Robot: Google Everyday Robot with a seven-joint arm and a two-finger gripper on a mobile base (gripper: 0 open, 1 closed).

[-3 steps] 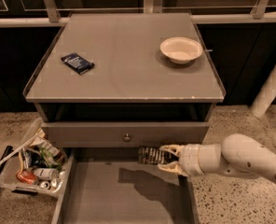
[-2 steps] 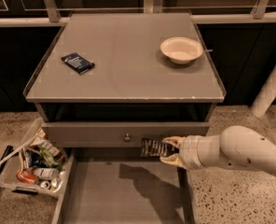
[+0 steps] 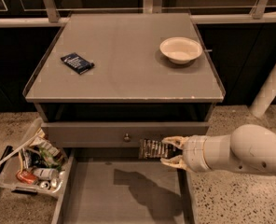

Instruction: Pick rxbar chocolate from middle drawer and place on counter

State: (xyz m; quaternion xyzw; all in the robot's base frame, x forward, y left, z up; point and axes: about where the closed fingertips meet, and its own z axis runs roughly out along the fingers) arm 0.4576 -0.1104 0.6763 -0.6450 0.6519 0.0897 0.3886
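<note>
Grey all over, the surface [image 3: 124, 85] is as you saw it a second ago. The white bowl [image 3: 181, 49] sits near its back right corner and the dark blue packet [image 3: 77, 63] toward the left, well apart from each other. Below it the middle drawer [image 3: 105, 204] stays pulled out toward you, its plain floor crossed by the arm's shadow.

What has changed is small. The white arm [image 3: 243, 150] and the bar it carries sit slightly higher than a second ago, and have barely shifted since the last frame.

Speckled floor [image 3: 231, 195] lies on both sides of the cabinet. A clear bin [image 3: 14, 185] of litter stands at the left, just beside the drawer, and a white post [image 3: 271, 85] leans at the right.

The arm reaches in from the right, roughly level. Your hand [image 3: 169, 151] hangs over the back of the open drawer, in front of the drawer front [image 3: 82, 135] with its round knob [image 3: 127, 137]. Its fingers [image 3: 173, 140] are clamped on the right end of the rxbar chocolate [image 3: 153, 149], one above and one below. They hold the black bar in the air just right of the knob.
</note>
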